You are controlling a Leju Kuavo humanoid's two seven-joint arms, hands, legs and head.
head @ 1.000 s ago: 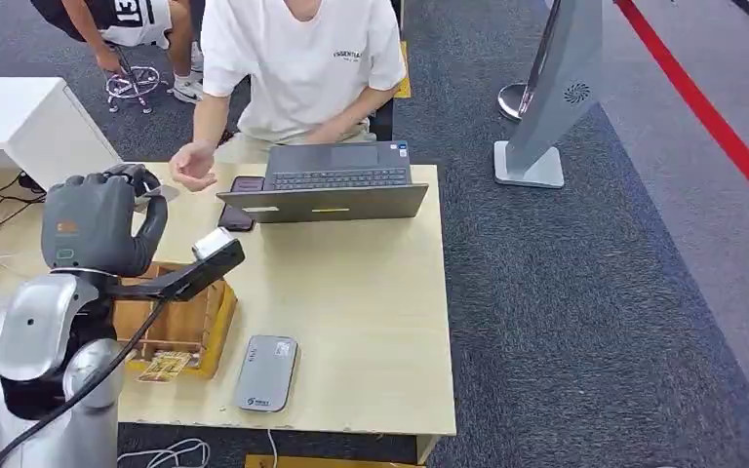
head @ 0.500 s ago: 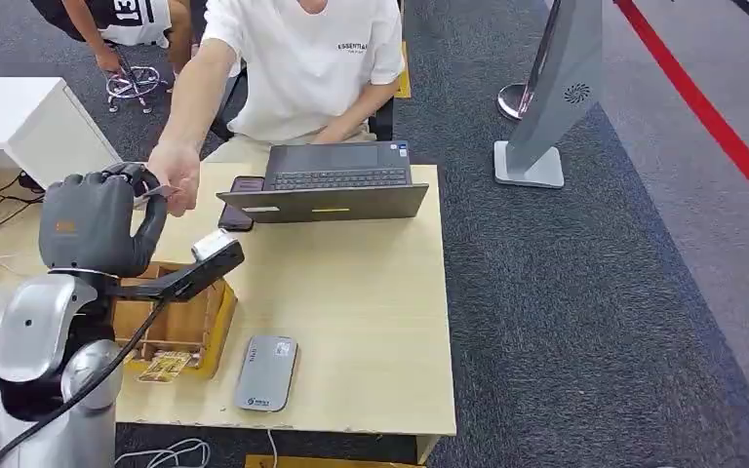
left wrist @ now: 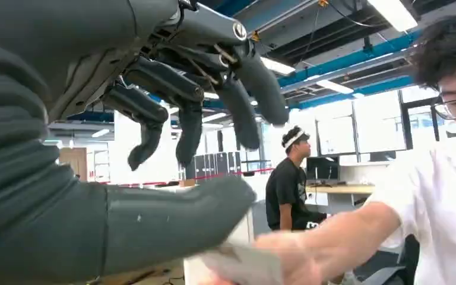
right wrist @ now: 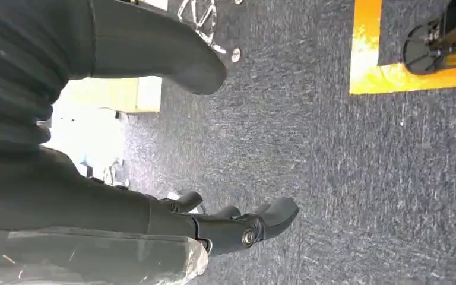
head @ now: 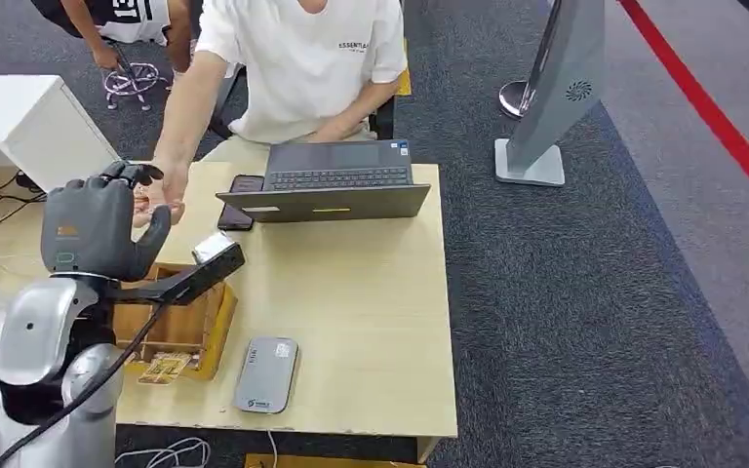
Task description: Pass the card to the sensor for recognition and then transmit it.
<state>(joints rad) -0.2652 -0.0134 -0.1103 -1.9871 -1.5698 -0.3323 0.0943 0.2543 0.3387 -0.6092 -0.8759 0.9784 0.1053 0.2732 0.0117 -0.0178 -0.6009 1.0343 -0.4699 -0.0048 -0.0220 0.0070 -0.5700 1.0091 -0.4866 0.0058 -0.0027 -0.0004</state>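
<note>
Fingers (left wrist: 237,107) of the robot's left hand (head: 93,229) hang apart and loosely curled above a thick grey thumb (left wrist: 172,217), with open air between them, as a seated person's hand (head: 161,195) draws a pale card (left wrist: 243,268) away past the thumb's tip. In the left wrist view the card, blurred, flat and thin-edged, lies just beyond the thumb on the person's side, its long axis running roughly along the line of the outstretched forearm; whether any fingertip touches it cannot be told, and the hold looks released. The raised left hand is by far the nearer; the right hand (right wrist: 231,228), fingers loosely bent on nothing, hangs over grey carpet. Lower than the raised hand on the light wooden table (head: 371,322) lie a rounded grey sensor pad (head: 265,374) with a matte shell, an open wooden box (head: 180,322) with a patterned card (head: 164,368) at its near edge, and an open dark laptop (head: 327,185) beside a black phone (head: 241,200). Judged from this, the handover is all but done
</note>
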